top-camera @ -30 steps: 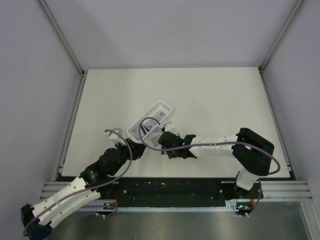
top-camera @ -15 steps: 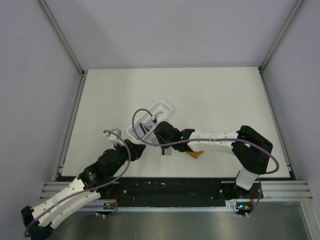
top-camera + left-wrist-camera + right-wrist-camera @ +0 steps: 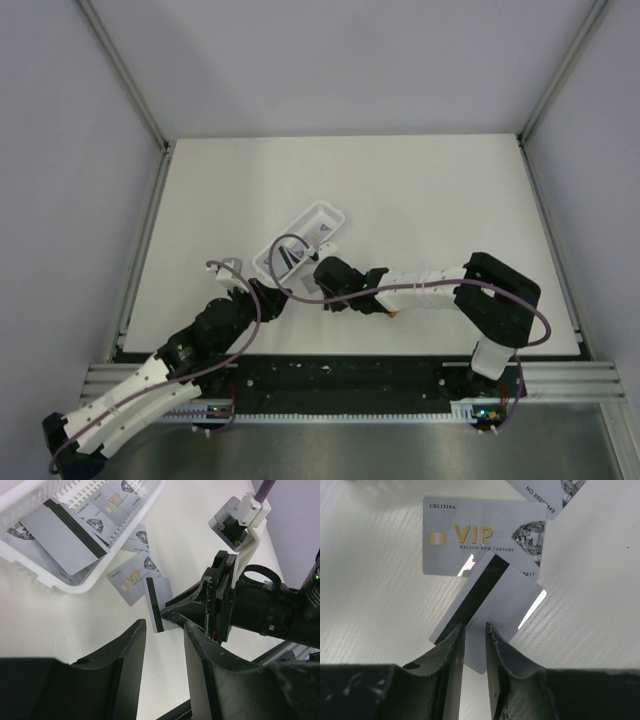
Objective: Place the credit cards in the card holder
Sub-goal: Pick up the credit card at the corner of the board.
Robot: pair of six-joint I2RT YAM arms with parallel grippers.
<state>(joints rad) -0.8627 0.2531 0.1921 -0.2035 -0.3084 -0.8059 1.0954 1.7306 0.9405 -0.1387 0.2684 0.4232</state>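
Where the overhead camera looked down on the white table (image 3: 420,190), the left arm (image 3: 190,345) reached up from the near-left corner and the right arm (image 3: 430,285) stretched leftward. Their tips ended close together just in front of the long white tray (image 3: 330,213), which lay slantwise with dark-marked credit cards (image 3: 290,255) inside. Of the card holder (image 3: 393,314) only an orange sliver showed at the near edge of the right arm, well to the right of the tray; the rest was hidden. In the left wrist view, the left gripper (image 3: 165,627) hung with its fingers spread and nothing between them but bare table. Beyond it the tray held several cards, among them a grey one with a black stripe and one with gold lettering. Outside the tray, just beside its wall, a VIP card (image 3: 127,582) lay flat on the table, and a striped card (image 3: 157,602) lay against that card's near corner, the black tip of the right gripper (image 3: 170,615) touching its right edge. In the right wrist view, the striped card lay slantwise over the VIP card's lower edge, its right edge catching a bright glare. Its near corner sat in the narrow gap between the right gripper's fingers (image 3: 449,680), which overlapped its face on both sides. They were not yet pinching the card. Another card with a printed number poked in at the upper right.
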